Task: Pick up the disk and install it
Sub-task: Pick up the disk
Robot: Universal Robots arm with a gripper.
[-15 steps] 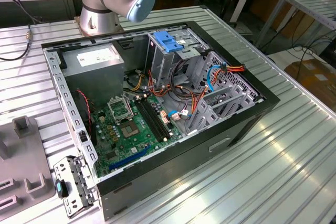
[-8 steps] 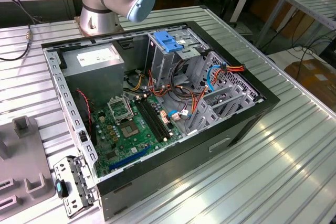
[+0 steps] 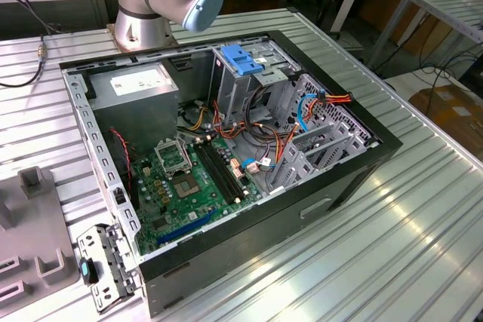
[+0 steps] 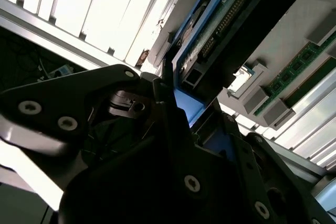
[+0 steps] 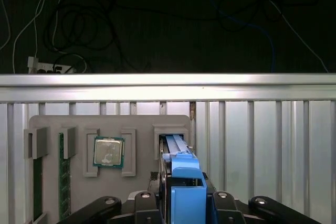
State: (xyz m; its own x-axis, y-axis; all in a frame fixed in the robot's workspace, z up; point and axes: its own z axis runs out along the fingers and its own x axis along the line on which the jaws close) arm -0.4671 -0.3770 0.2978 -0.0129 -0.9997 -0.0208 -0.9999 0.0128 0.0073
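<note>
Blue-railed disk: on edge in a slot of the grey holder tray, beside a processor chip. Gripper: jaws clamped on the disk's blue rail. Open computer case: on ribbed table.

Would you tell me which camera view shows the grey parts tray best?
The first wrist view: the grey parts tray faces it squarely, with a processor and the disk in its pockets. The second wrist view catches a slanted stretch beside the disk; the exterior view has a part at its left edge.
</note>
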